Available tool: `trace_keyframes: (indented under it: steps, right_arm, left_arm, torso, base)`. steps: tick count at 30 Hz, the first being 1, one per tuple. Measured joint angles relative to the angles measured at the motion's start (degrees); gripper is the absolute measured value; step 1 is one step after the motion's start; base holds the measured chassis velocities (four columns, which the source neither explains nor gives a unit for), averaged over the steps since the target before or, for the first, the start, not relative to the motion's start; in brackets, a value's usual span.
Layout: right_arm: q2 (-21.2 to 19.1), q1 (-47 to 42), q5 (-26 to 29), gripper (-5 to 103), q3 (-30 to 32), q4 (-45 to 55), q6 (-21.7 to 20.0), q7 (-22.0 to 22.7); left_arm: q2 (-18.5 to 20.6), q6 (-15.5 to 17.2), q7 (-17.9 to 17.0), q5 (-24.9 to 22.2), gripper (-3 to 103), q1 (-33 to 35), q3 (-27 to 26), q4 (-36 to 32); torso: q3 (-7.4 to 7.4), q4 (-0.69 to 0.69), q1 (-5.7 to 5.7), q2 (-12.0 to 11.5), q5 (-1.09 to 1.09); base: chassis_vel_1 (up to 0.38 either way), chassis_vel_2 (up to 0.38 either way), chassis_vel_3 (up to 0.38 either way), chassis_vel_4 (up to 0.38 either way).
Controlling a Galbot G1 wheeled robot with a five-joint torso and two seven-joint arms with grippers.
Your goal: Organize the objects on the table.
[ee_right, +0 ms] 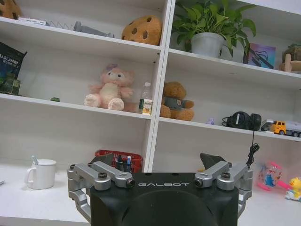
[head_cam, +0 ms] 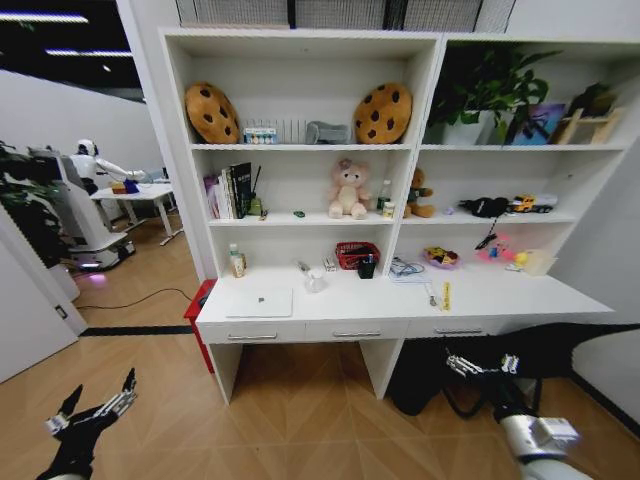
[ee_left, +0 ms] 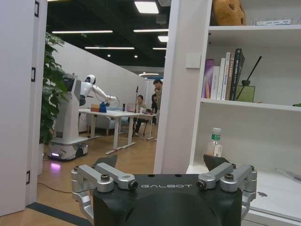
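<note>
Both grippers point(head_cam: 95, 410) point(head_cam: 482, 364) are held higher than the laptop point(head_cam: 259, 302).

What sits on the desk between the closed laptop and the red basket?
In the head view, a white mug and a small item beside it stand between the laptop and the red basket.

A herringbone wood floor point(head_cam: 300, 430) is seen at 6 o'clock; a tall white shelving unit point(head_cam: 300, 150) (open-fronted) is set at 12, ceiling strip lights point(head_cam: 40, 18) at 10.
</note>
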Motion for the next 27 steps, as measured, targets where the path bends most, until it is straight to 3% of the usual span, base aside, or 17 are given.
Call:
trace_keyframes:
  steps: [27]
  right_arm:
    - [0.0,0.0,0.0,100,0.0,0.0,0.0,0.0]
  left_arm:
    - [0.0,0.0,0.0,0.0,100,0.0,0.0,0.0]
  torso:
    - [0.0,0.0,0.01,0.0,0.0]
  base:
    - [0.0,0.0,0.0,0.0]
